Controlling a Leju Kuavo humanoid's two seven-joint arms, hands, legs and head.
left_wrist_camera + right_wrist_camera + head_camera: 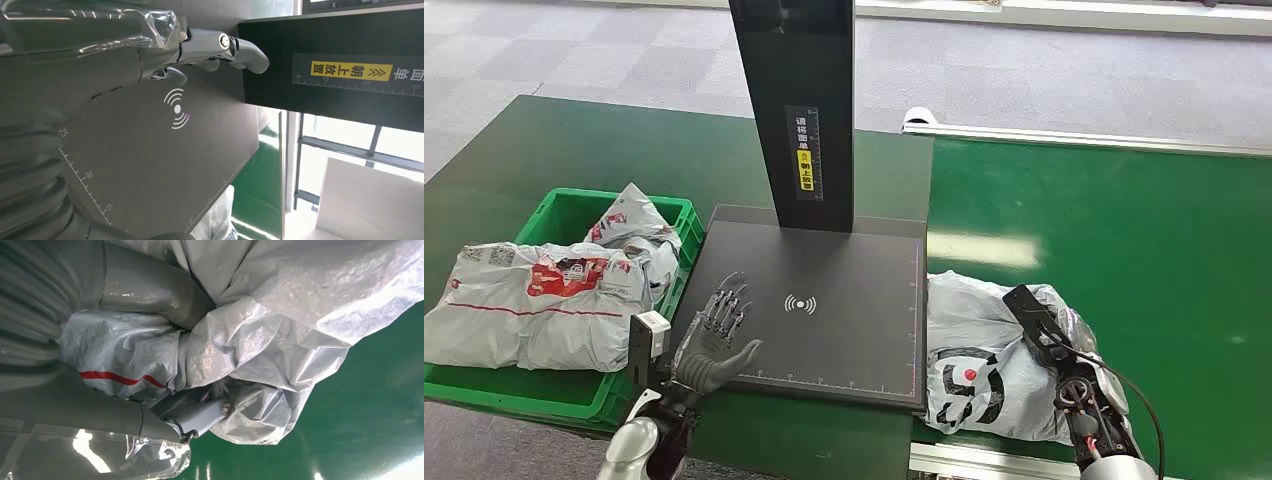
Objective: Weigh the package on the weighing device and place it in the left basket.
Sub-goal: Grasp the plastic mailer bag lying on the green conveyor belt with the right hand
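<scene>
A grey plastic package (979, 350) with red and black print lies on the green belt just right of the weighing device. My right hand (150, 415) grips its crumpled film (260, 340), thumb on one side and fingers on the other; in the head view the wrist camera (1036, 322) covers that hand. The weighing device's black plate (844, 330) carries a white wireless mark (176, 108) and ruler scales along its edges. My left hand (719, 340) hovers open above the plate's near left corner, fingers (220, 47) stretched toward the black column (794, 100). The green left basket (564, 205) stands beside the plate.
Two grey bags fill the basket, a large one (534, 300) across its front and a smaller one (634, 225) at the back. The green belt (1124, 250) stretches away to the right. The column rises from the plate's far edge.
</scene>
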